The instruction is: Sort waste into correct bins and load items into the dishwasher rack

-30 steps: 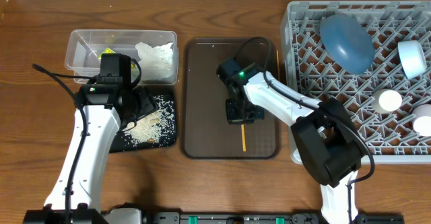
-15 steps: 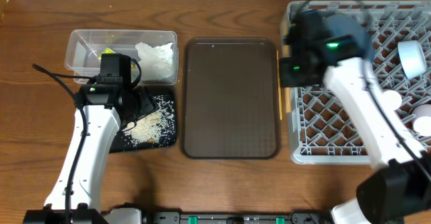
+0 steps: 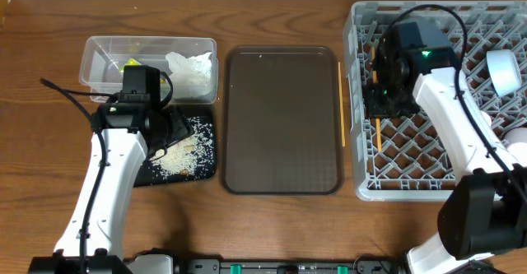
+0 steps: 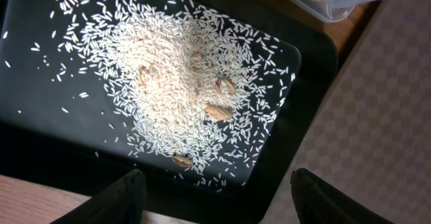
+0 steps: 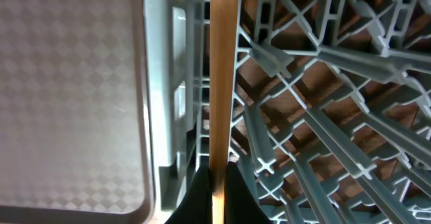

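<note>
My right gripper point(image 3: 380, 109) point(image 5: 217, 177) is shut on a wooden chopstick point(image 5: 223, 76) and holds it over the left side of the grey dishwasher rack point(image 3: 362, 167), just inside its wall. The second chopstick point(image 3: 342, 101) lies along the right edge of the brown tray point(image 3: 280, 118). My left gripper point(image 4: 215, 183) is open and empty above the black tray point(image 4: 40, 116), which holds loose rice scraps point(image 4: 175, 83). The clear tub point(image 3: 99, 56) holds the yellow-green wrapper point(image 3: 130, 64) and the white tissue point(image 3: 191, 64). A pale cup point(image 3: 504, 70) stands in the rack. My right arm hides the blue plate.
The rack point(image 5: 323, 116) fills the right of the table, its lattice pegs right under my right gripper. Another pale cup point(image 3: 519, 136) shows at its right edge. Brown bits point(image 4: 217, 109) lie among the rice. My left arm point(image 3: 107, 175) crosses the table's left front.
My right gripper has moved from the brown tray to the rack's left side with one chopstick. The other chopstick now lies along the tray's right edge. The left arm has not moved.
</note>
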{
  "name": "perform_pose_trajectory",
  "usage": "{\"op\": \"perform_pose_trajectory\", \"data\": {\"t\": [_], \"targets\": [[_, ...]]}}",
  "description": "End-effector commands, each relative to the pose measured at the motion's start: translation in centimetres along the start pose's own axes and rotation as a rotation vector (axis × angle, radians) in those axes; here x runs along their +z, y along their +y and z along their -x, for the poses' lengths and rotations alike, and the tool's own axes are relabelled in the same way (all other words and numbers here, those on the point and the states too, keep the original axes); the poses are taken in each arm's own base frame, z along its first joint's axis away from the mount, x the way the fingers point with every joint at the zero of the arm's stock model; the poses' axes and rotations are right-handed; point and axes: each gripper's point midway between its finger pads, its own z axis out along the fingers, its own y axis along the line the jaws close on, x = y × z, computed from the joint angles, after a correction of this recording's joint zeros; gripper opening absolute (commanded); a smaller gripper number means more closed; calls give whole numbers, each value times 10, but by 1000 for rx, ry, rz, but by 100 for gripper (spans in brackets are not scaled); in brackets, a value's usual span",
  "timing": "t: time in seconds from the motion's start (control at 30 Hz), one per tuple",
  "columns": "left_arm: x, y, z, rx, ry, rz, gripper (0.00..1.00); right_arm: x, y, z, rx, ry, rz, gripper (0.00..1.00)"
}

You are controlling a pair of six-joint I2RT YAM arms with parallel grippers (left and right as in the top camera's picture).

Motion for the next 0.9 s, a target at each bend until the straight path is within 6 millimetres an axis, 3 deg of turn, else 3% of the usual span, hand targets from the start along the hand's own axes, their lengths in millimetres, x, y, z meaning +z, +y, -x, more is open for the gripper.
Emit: {"op": "perform_pose_trajectory", "data": {"t": [0.0, 0.1, 0.23, 0.4, 0.57, 0.67, 0.73, 0.87], "targets": [[0, 2, 2, -3, -3, 9, 72, 11, -7, -4, -12, 18, -23, 1], [0, 2, 2, -3, -3, 9, 72, 14, -6, -4, -13, 13, -21, 4], [0, 2, 3, -3, -3, 9, 72, 14, -4, -1, -13, 0, -11, 20], [0, 2, 3, -3, -4, 9, 72, 8, 4, 7, -17, -26, 29, 24], [0, 2, 3, -4, -4, 9, 72, -17, 29, 34, -56, -127, 94, 21], [0, 2, 3, -3, -4, 9, 72, -29, 49, 51, -97, -203, 115, 12], [0, 2, 3, -3, -4, 9, 72, -31, 66, 58, -135, -243, 129, 6], [0, 2, 3, -4, -4, 9, 72, -24, 91, 60, -179, -259, 120, 4]]}}
